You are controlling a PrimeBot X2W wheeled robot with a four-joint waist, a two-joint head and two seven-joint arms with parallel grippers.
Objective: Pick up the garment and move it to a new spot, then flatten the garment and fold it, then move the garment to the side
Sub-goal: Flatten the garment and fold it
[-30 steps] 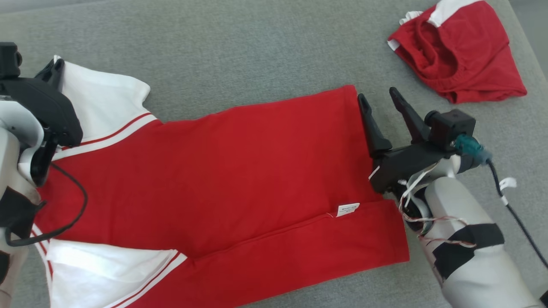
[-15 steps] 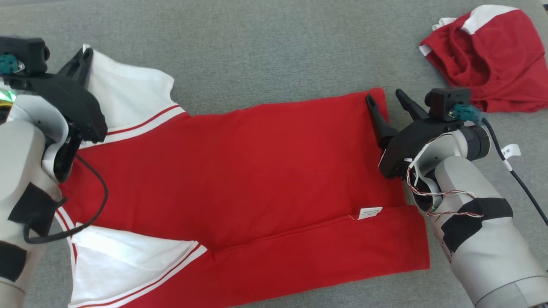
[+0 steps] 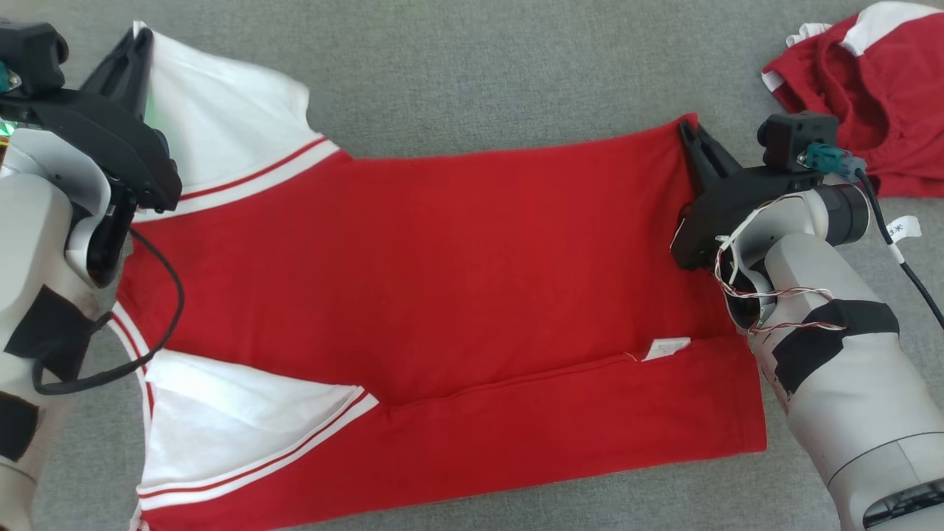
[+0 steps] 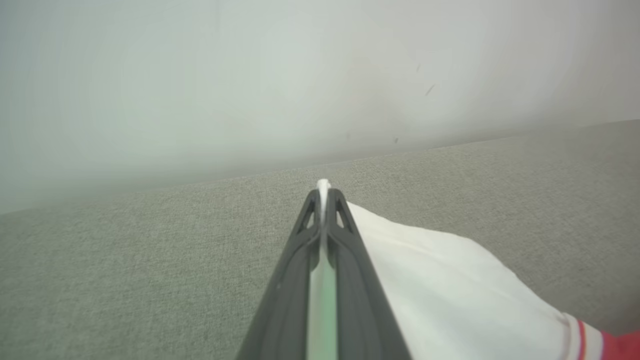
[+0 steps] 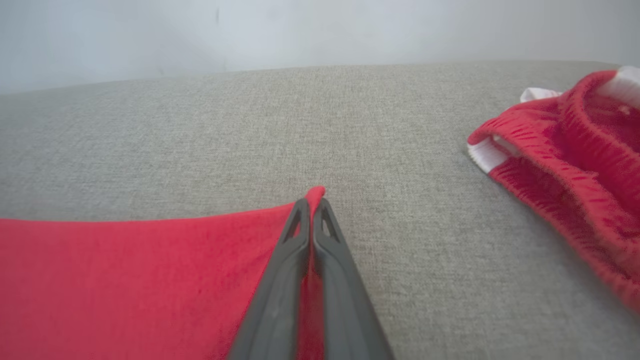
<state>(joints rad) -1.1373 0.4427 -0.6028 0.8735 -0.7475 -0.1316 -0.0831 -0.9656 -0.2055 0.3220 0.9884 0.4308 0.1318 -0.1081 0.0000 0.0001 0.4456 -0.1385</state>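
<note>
garment (image 3: 442,280) lying mostly flat at frame centre on grey surface (image 3: 479,74), lower edge seemingly folded over. left gripper (image 3: 139,40) pinches its white sleeve corner, upper left; right gripper (image 3: 689,131) pinches its red hem corner, upper right. folding unfinished; move aside not yet done.

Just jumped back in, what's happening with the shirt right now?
The robot has a red and white shirt spread out on the grey surface. Its left gripper is shut on the tip of the white sleeve, and its right gripper is shut on the far corner of the red hem. A strip along the near edge looks folded over. A second red garment lies crumpled at the far right.
</note>
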